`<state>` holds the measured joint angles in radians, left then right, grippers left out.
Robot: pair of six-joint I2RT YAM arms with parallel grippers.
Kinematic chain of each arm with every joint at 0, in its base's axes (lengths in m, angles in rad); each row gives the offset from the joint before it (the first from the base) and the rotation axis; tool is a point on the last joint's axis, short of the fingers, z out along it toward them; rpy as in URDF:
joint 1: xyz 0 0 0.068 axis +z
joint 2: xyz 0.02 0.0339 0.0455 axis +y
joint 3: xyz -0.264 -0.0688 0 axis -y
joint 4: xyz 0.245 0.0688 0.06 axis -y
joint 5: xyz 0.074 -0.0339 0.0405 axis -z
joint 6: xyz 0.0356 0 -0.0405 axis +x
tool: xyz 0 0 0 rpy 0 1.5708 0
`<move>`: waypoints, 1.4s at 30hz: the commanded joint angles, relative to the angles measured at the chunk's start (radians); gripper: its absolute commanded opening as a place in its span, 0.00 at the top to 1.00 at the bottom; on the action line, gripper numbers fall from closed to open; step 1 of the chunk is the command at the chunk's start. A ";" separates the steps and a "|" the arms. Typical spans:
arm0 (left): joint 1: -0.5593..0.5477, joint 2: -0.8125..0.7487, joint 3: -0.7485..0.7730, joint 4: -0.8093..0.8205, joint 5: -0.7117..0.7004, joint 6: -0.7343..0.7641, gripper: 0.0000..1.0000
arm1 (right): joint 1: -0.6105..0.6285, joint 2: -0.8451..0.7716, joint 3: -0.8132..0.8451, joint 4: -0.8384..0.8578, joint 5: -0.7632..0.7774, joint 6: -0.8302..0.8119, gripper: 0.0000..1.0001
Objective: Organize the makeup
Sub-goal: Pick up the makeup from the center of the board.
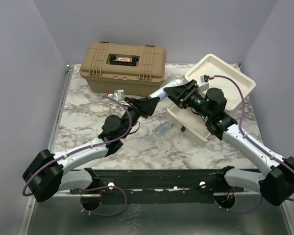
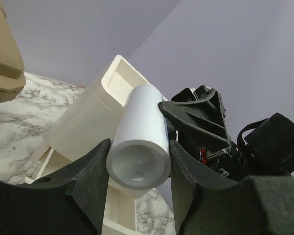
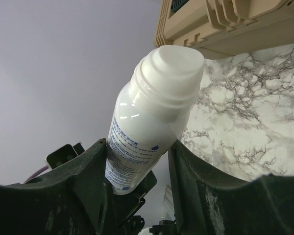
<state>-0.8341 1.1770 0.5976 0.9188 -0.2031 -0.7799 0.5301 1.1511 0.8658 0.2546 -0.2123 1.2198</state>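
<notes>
A pale white cylindrical tube point(image 1: 166, 91) with blue print is held in the air between both grippers, just in front of the tan case. My left gripper point(image 1: 154, 101) is shut on its flat base end point(image 2: 139, 169). My right gripper point(image 1: 178, 93) grips the same tube point(image 3: 147, 127) from the other side, both fingers against its body, with the cap end point(image 3: 179, 66) sticking out past them. A tiny light-blue piece point(image 1: 164, 128) lies on the marble below. No brushes are in view.
The big tan latched case point(image 1: 122, 66) stands at the back. A white box with drawers point(image 1: 225, 81) sits tilted at the right, under my right arm; it also shows in the left wrist view point(image 2: 83, 122). The small silvery object point(image 1: 119, 93) by the case front is the camera on my left arm.
</notes>
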 commanded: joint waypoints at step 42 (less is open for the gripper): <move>-0.015 0.027 -0.021 0.161 0.095 -0.079 1.00 | 0.016 0.081 0.099 0.043 -0.202 -0.150 0.82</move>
<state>-0.8272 1.2083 0.5789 1.0012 -0.1875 -0.8162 0.5201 1.2194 0.9310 0.2916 -0.3161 1.1309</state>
